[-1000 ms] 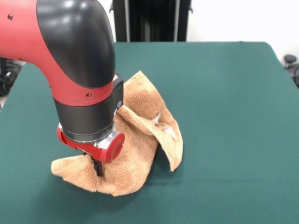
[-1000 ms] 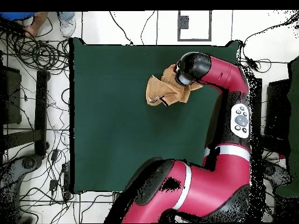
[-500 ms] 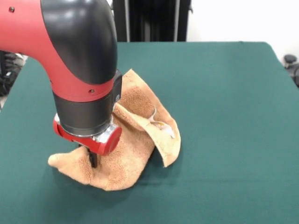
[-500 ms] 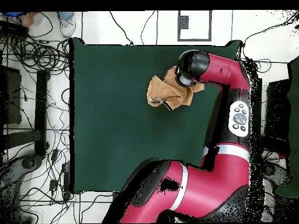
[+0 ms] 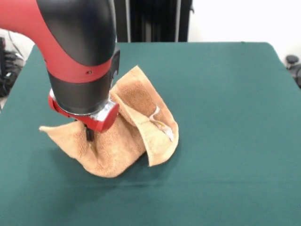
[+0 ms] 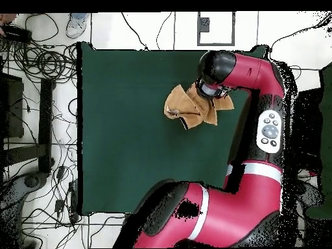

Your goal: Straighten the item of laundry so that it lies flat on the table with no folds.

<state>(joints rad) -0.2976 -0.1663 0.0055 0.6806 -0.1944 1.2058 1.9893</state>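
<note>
The tan-orange towel (image 5: 127, 143) lies crumpled with raised folds on the green table (image 5: 225, 94), left of the middle in the front view. A small white tag (image 5: 165, 130) shows on its right fold. My gripper (image 5: 88, 134) hangs under the red and black wrist, shut on the towel's left part, which it holds up off the table so a corner sticks out to the left. In the overhead view the towel (image 6: 178, 105) sits near the table's (image 6: 130, 142) top right, and the wrist hides the gripper.
A black stand (image 5: 150, 21) rises behind the table's far edge. Cables (image 6: 39, 61) cover the floor to the left of the table in the overhead view. The arm's body (image 6: 259, 130) runs along the table's right edge there.
My gripper has moved left and slightly away from the camera in the front view, pulling the towel's left part with it. That corner now hangs raised instead of resting on the table.
</note>
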